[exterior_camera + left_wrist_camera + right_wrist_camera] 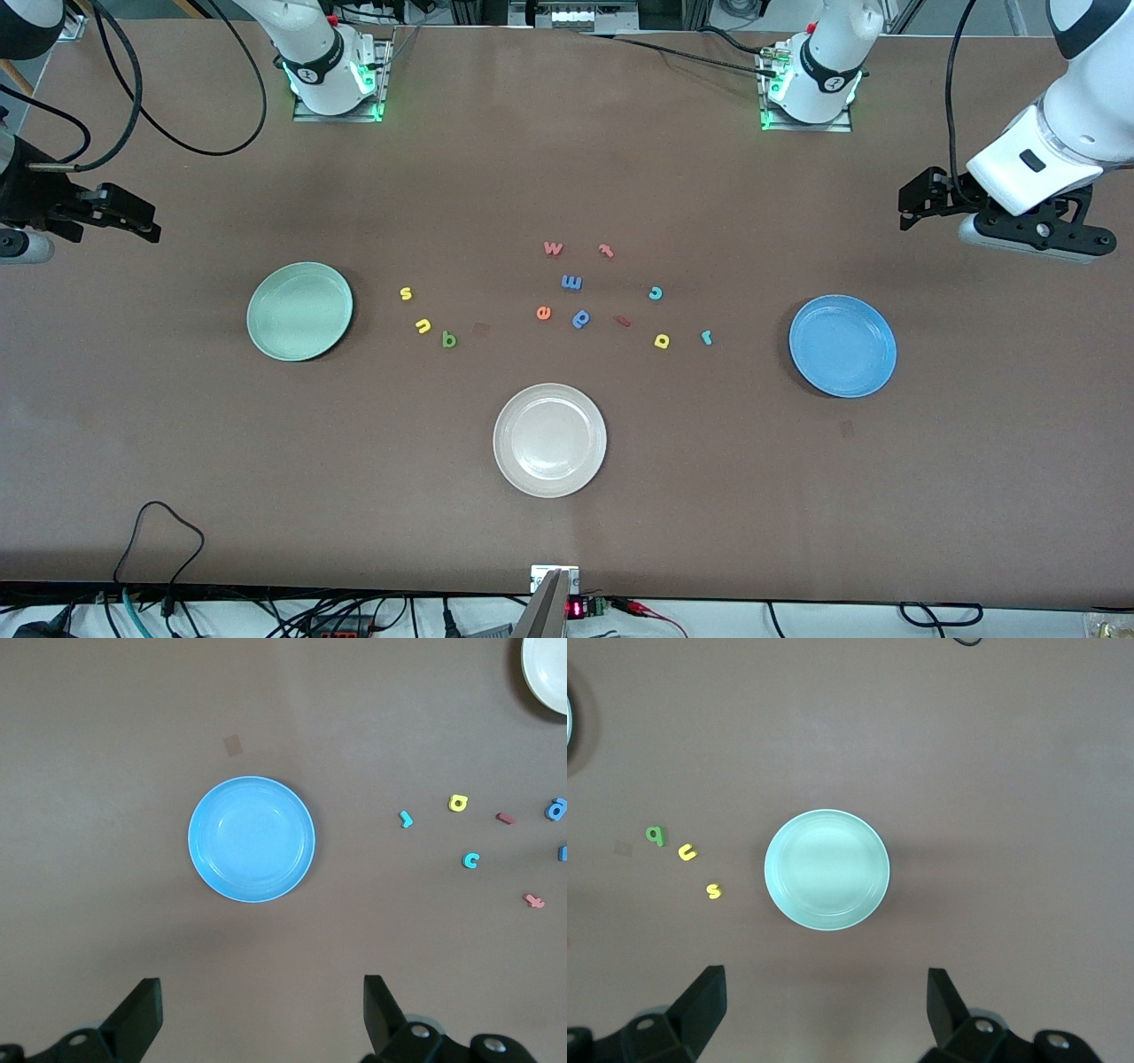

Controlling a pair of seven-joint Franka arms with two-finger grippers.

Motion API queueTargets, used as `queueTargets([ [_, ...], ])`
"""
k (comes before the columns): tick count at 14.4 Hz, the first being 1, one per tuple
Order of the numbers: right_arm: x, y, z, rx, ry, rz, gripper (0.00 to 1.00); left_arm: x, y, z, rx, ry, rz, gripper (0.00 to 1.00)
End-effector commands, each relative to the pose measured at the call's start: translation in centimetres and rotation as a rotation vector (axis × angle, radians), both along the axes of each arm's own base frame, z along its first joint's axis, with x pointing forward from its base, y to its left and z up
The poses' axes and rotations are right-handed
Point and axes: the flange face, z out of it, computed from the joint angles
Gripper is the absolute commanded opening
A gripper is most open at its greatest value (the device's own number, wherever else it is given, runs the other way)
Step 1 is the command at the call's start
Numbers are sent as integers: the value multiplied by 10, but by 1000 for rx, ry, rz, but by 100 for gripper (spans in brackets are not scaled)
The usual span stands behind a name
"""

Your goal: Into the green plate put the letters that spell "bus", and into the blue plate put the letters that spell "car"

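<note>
The green plate (299, 311) (827, 869) lies empty toward the right arm's end of the table. Beside it lie the yellow s (406, 293) (714, 891), yellow u (423, 326) (687, 851) and green b (449, 339) (655, 835). Toward the left arm's end the blue plate (842, 346) (252, 839) is empty too, with the teal c (656, 292) (471, 860), yellow a (662, 341) (458, 803) and teal r (706, 337) (406, 819) beside it. My left gripper (908, 208) (261, 992) and right gripper (146, 221) (826, 983) hover open and empty over bare table at their own ends.
A cream-white plate (549, 439) sits nearer the front camera, mid-table. Among the middle letters are a blue m (571, 283), orange e (544, 313), blue p (581, 319), salmon w (553, 248) and salmon t (606, 251). Cables trail near the right arm's base.
</note>
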Motion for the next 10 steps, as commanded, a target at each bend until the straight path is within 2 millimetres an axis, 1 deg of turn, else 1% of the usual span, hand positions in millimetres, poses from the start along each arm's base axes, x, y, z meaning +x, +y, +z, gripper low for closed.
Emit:
queueTargets([
  [1, 0, -1, 1, -7, -4, -11, 100, -2, 1, 9, 17, -3, -15, 100],
  [3, 1, -1, 2, -9, -9, 5, 100, -2, 1, 9, 17, -4, -15, 100],
  [5, 1, 4, 0, -4, -1, -2, 100, -2, 1, 9, 17, -3, -15, 100],
  [7, 7, 15, -19, -2, 36, 29, 100, -2, 0, 8, 16, -1, -12, 100],
  [8, 9, 27, -28, -3, 55, 50, 100, -3, 2, 8, 14, 3, -10, 100],
  [10, 16, 48, -59, -2, 124, 78, 100, -5, 4, 2, 14, 43, -7, 100],
])
